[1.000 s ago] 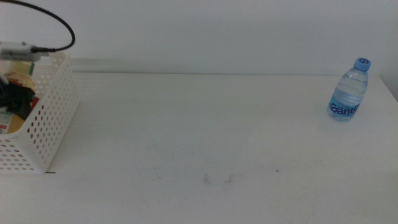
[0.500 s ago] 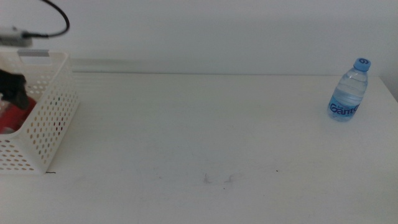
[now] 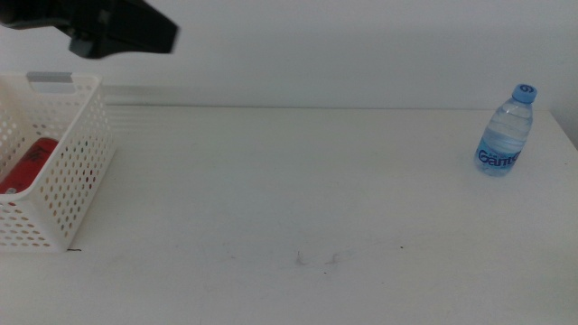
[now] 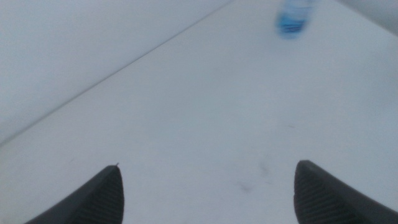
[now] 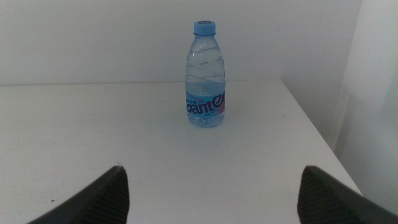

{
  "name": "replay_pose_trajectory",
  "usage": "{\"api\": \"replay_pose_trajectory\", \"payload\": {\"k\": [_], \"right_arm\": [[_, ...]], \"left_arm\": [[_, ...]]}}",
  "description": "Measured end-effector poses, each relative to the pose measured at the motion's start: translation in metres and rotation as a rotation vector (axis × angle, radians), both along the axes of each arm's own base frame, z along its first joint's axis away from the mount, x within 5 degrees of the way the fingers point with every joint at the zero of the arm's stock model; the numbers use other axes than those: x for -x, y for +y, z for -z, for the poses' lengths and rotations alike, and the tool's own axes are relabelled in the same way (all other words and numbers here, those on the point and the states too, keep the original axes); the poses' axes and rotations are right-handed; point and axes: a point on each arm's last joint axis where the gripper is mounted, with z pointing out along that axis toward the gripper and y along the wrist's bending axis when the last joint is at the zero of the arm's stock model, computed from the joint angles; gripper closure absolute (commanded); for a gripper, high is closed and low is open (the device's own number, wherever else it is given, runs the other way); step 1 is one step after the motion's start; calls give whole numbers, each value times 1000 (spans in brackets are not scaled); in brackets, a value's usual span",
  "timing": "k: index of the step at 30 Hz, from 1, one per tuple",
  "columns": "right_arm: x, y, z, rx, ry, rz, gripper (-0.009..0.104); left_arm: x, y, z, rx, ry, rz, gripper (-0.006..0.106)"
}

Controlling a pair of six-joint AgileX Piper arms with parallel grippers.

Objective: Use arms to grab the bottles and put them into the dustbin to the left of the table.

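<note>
A clear water bottle [image 3: 506, 131] with a blue cap and label stands upright at the table's far right; it also shows in the right wrist view as the bottle [image 5: 206, 74], and blurred in the left wrist view [image 4: 293, 16]. The white perforated dustbin [image 3: 77, 171] sits at the left with a red can [image 3: 27, 162] lying inside. The left arm [image 3: 117, 32] hangs high above the bin, and the left gripper [image 4: 208, 186] is open and empty over bare table. The right gripper [image 5: 214, 193] is open, facing the bottle from a distance; it is out of the middle view.
The white table [image 3: 298, 190] has faint scuff marks [image 3: 316, 260] near its front middle. Its right edge [image 5: 323, 137] runs close beside the bottle. A white wall stands behind.
The left arm has risen out of the dustbin and swung up and to the right, leaving the red can in the bin. The bottle has not moved.
</note>
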Motion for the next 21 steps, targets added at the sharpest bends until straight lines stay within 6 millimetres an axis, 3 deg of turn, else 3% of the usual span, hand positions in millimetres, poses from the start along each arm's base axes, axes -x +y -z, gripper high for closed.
{"api": "replay_pose_trajectory", "payload": {"k": [3, 6, 21], "right_arm": [[0, 0, 0, 0, 0, 0, 7], [0, 0, 0, 0, 0, 0, 7], [0, 0, 0, 0, 0, 0, 7]], "left_arm": [[27, -19, -12, -31, -42, 66, 7], [37, -31, -15, -52, -36, 93, 7], [37, -33, -13, -84, -35, 69, 7]]}}
